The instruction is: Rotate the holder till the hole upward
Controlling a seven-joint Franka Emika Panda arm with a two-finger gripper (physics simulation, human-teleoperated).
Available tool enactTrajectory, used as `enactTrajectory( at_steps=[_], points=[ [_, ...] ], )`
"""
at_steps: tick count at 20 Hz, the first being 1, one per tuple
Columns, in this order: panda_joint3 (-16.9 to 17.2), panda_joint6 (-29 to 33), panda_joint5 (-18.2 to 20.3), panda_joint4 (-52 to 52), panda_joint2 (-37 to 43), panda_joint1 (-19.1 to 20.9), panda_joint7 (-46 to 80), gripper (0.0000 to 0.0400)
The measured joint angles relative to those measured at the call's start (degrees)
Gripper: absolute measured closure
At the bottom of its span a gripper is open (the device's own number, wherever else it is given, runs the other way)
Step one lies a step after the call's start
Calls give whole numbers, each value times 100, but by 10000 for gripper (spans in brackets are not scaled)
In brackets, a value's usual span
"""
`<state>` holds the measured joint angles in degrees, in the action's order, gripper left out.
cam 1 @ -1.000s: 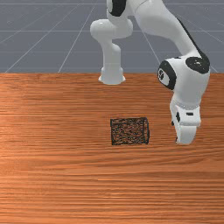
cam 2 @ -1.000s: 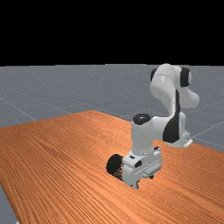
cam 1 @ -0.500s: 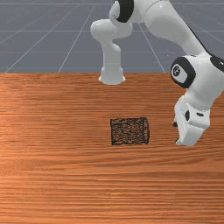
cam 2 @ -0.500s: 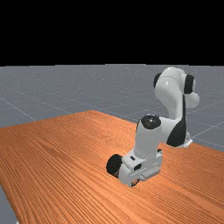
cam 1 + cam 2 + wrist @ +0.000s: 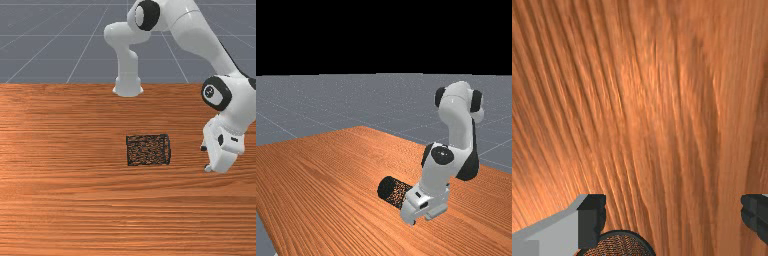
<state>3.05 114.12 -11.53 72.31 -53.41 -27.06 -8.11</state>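
Observation:
My gripper [image 5: 205, 158] is at the front view's right, tilted, with its fingers aimed toward the holder and a stretch of table between them. The holder [image 5: 148, 150], a black mesh cylinder, lies on its side near the middle of the table. In the far view the hand [image 5: 423, 202] partly covers the right end of the holder [image 5: 394, 191]. The wrist view has the gripper [image 5: 674, 216] open, fingers wide apart with nothing held. A round rim of the holder [image 5: 619, 244] appears beyond one finger, partly hidden by it. Which end has the hole, I cannot tell.
The wooden table [image 5: 65, 200] spreads around the holder. The arm's base [image 5: 128, 85] stands at the table's back edge in the front view, and the arm reaches from there over the front view's right side.
My hand has moved toward the front view's right and slightly nearer that camera, tilting its fingers more toward the holder. More of the holder is uncovered in the far view; it lies where it was.

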Motion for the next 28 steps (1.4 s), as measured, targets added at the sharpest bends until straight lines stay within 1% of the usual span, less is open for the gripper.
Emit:
enactTrajectory(
  at_steps=[4, 7, 8, 9, 10, 11, 12, 13, 14, 16, 17, 18, 19, 20, 22, 23, 24, 25, 26, 27, 28],
  points=[
    [230, -259, -366, 306, 143, -393, 415, 0],
    [439, -545, -647, 241, 56, -547, 520, 0],
    [1623, -2066, -591, -1639, -1106, -1064, 287, 0],
    [535, -631, -773, 270, 42, -592, 552, 0],
    [603, -653, -863, 342, 60, -609, 565, 0],
    [1055, -1634, -1390, -471, -504, -900, 647, 0],
    [1142, -1702, -1494, -468, -534, -917, 639, 0],
    [1127, -1484, -1496, -135, -364, -882, 678, 0],
    [962, -896, -1321, 484, 25, -721, 657, 0],
    [1021, -684, -1408, 806, 177, -661, 627, 0],
    [866, -625, -1191, 879, 262, -432, 241, 0],
    [859, -749, -1167, 825, 236, -333, 17, 0],
    [903, -584, -1214, 1028, 336, -275, 5, 0],
    [957, -373, -1273, 1245, 442, -245, 81, 0],
    [995, -281, -1305, 1367, 504, -173, 24, 0],
    [1065, 82, -1458, 1680, 653, -203, 163, 0],
    [1077, 119, -1473, 1720, 673, -184, 148, 0],
    [1063, -20, -1395, 1613, 624, -148, 116, 0],
    [1088, 137, -1476, 1746, 687, -160, 134, 0],
    [1056, 155, -1393, 1754, 703, -113, 121, 0],
    [1129, 41, -1488, 1686, 649, -177, 196, 156]
  ],
)
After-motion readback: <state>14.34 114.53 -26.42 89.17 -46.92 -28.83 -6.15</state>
